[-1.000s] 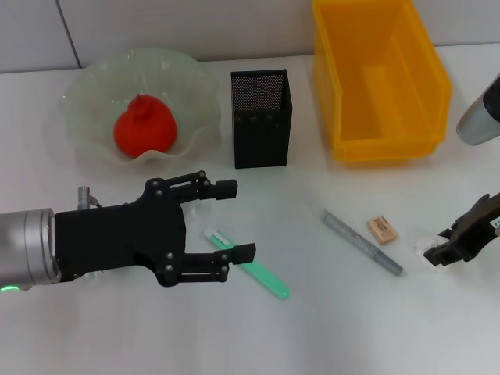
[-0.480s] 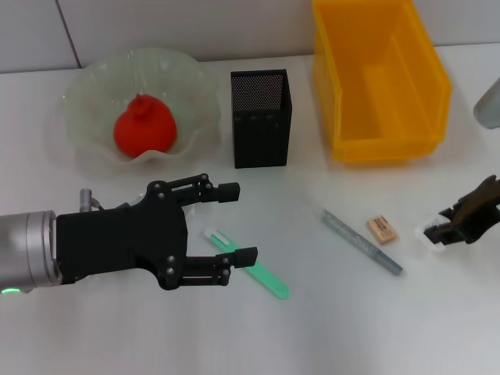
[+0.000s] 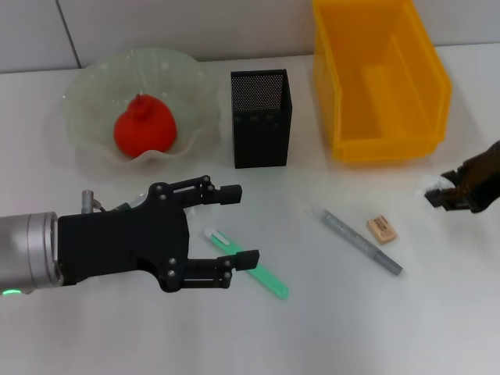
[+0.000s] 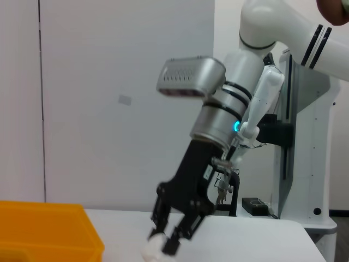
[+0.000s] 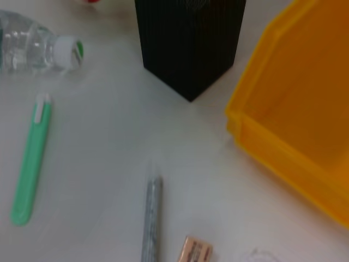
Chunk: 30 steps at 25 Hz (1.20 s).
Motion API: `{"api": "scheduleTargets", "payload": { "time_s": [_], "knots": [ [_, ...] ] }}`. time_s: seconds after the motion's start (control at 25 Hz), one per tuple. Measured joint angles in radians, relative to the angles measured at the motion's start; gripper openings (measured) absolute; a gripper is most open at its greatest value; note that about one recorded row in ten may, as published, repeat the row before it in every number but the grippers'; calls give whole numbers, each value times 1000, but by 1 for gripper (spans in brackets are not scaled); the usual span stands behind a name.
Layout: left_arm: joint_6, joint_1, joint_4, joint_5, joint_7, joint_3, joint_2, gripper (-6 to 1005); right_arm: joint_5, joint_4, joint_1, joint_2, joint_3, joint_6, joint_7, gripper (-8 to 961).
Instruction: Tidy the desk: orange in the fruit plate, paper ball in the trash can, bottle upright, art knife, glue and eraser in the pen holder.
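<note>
Left gripper (image 3: pixel 238 224): nearest the camera, raised over the desk (image 3: pixel 328 328), fingers spread wide, grasping nothing. The bottle (image 5: pixel 30 50) lies on its side, mostly hidden beneath this arm in the head view.

Green art knife (image 3: pixel 248 265): flat on the desk, just beside the lower left finger.

Grey glue stick (image 3: pixel 362 241): flat, right of centre, lying diagonally.

Eraser (image 3: pixel 381 229): flat, just beside the glue stick, on its right.

Right gripper (image 3: pixel 444 192): at the right edge, raised off the desk, fingers clenched on the paper ball (image 3: pixel 430 186), below the near right corner of the trash can.

Pen holder (image 3: pixel 261 118): upright, centre, beyond the knife.

Orange (image 3: pixel 145 130): resting inside the fruit plate (image 3: pixel 82 98), far left.

Trash can (image 3: pixel 380 77): far right, upright, nothing visible inside.
</note>
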Motion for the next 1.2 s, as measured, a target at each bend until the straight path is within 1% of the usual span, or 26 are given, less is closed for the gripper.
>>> {"api": "scheduleTargets", "payload": {
  "time_s": [0.12, 0.16, 0.2, 0.24, 0.28, 0.36, 0.4, 0.52, 0.56, 0.64, 0.76, 0.8, 0.84, 0.92, 0.96, 1.0, 1.12, 1.16, 1.2],
  "knots": [
    [-3, 1, 0, 0, 0, 8, 0, 812, 47, -45, -12, 0, 18, 20, -7, 328],
    [-6, 1, 0, 0, 0, 12, 0, 812, 88, -57, -18, 0, 34, 51, -20, 327],
    [-6, 1, 0, 0, 0, 12, 0, 812, 88, -57, -18, 0, 34, 51, -20, 327],
    [-6, 1, 0, 0, 0, 12, 0, 812, 121, -57, -23, 1, 49, 99, -42, 327],
    [-6, 1, 0, 0, 0, 12, 0, 812, 121, -57, -23, 1, 49, 99, -42, 327],
    [-12, 0, 0, 0, 0, 21, 0, 812, 140, -49, -25, 1, 59, 177, -70, 327],
    [-12, 0, 0, 0, 0, 21, 0, 812, 140, -49, -25, 1, 59, 177, -70, 327],
    [-12, 0, 0, 0, 0, 21, 0, 812, 144, -32, -28, 1, 55, 265, -94, 326],
    [-13, 0, 0, 0, 0, 22, 0, 812, 147, -9, -29, 1, 46, 334, -113, 326],
    [-13, 0, 0, 0, 0, 22, 0, 812, 151, 3, -30, 1, 40, 361, -122, 326],
    [-14, -1, 0, 0, 0, 23, 0, 812, 207, 81, -26, -3, 24, 477, -183, 325],
    [-14, -1, 0, 0, 0, 23, 0, 812, 207, 81, -26, -3, 24, 477, -183, 325],
    [-14, -1, 0, 0, 0, 23, 0, 812, 246, 115, -20, -4, 23, 520, -218, 325],
    [-14, -1, 0, 0, 0, 23, 0, 812, 260, 127, -16, -4, 23, 535, -233, 325],
    [-14, -2, 0, 0, 0, 28, 0, 813, 289, 155, -5, -4, 23, 566, -264, 325],
    [-14, -3, 0, 0, 0, 31, 0, 813, 289, 155, -5, -4, 23, 566, -264, 325],
    [-15, -5, 0, 0, 0, 33, 0, 813, 331, 209, 16, -4, 23, 611, -310, 324],
    [-16, -5, 0, 0, 0, 34, 0, 813, 354, 254, 34, -4, 26, 637, -338, 324],
    [-16, -5, 0, 0, 0, 34, 0, 813, 354, 254, 34, -4, 26, 637, -338, 323]
  ]
}}
